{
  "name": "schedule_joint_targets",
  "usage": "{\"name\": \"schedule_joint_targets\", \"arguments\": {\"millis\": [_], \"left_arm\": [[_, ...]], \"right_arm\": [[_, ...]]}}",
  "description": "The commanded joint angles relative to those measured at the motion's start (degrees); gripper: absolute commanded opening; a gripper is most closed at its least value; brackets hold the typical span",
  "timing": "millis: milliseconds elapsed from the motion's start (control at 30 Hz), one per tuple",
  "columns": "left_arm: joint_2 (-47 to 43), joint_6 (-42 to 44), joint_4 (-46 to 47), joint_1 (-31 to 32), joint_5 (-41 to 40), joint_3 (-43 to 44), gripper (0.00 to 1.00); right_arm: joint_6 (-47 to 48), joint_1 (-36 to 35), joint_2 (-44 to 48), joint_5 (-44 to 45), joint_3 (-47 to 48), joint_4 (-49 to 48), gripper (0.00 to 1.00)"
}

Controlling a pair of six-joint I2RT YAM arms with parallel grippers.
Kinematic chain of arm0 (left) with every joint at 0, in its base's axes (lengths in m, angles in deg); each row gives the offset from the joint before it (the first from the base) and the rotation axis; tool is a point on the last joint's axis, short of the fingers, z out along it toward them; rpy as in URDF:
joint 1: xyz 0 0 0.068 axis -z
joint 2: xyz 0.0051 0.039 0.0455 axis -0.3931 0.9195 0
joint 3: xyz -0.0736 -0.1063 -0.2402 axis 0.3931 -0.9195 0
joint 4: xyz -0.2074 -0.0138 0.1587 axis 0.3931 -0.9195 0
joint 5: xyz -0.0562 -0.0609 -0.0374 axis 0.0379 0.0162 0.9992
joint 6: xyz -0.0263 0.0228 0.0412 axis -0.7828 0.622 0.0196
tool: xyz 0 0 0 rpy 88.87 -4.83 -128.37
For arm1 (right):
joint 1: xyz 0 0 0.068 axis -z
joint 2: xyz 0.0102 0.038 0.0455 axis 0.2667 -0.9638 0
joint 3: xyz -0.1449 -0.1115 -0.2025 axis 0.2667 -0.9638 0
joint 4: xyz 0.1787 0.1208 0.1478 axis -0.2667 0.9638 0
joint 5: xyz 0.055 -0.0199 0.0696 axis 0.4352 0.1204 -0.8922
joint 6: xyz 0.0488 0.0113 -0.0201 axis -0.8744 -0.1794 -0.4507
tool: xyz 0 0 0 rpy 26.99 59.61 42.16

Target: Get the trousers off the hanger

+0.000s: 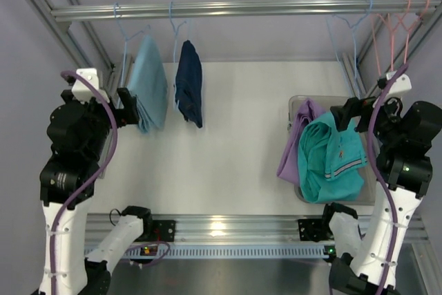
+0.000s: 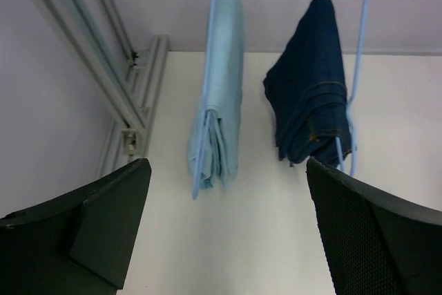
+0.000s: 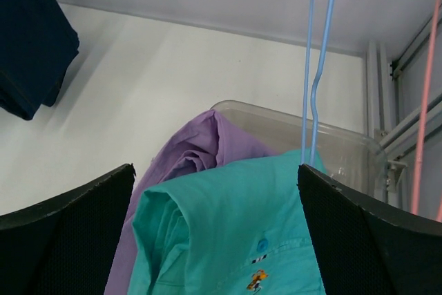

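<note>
Clear bin [image 1: 298, 99] is sitting at 3 o'clock on the white tabletop [image 1: 235, 157]. It's holding a purple garment [image 1: 293, 150], which is spilling over the bin's 9 o'clock rim, w/ a teal garment [image 1: 331, 160] lying on top.

Pink hangers [image 1: 392, 32] are hanging by their hooks from the rail [image 1: 242, 9] at 1–2 o'clock. They're thin wire and seem to be carrying nothing, though the wires are overlapping too much to count. One pink wire is running down the right wrist view's 3 o'clock edge.

The trousers are hanging at 10–11 o'clock instead. Light-blue trousers [image 1: 148, 88] and navy trousers [image 1: 188, 84] are each folded over a light-blue hanger [image 2: 207, 67], side by side but not touching.

L arm is reaching up. Its end effector [image 1: 131, 107] is hovering just beside the light-blue trousers at their 9 o'clock side, fingers spread wide and gripping nothing.

R arm is bending over the bin. Its end effector [image 1: 345, 115] is hanging above the teal garment, also gaping wide w/ nothing in it. A bare light-blue hanger is dangling just beyond it at 12 o'clock.
</note>
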Motion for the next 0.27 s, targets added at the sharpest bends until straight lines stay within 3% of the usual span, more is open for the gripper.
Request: {"name": "schedule_joint_targets", "arguments": {"millis": [0,100,233], "left_arm": [[-2.04,5.08,0.9,-0.97,-6.33,-1.28,0.99],[-2.31,5.71,-0.59,-0.97,-9.49,-1.55,0.99],[-3.27,6.23,-0.77,-0.97,-11.7,-1.47,0.99]], "right_arm": [[-2.45,-2.24,0.09,1.63,-0.67,1.21,0.99],[-3.68,-6.71,-0.27,5.31,-1.11,0.34,0.99],[-5.35,-18.72,-0.44,13.22,-1.37,-1.76,0.99]]}}
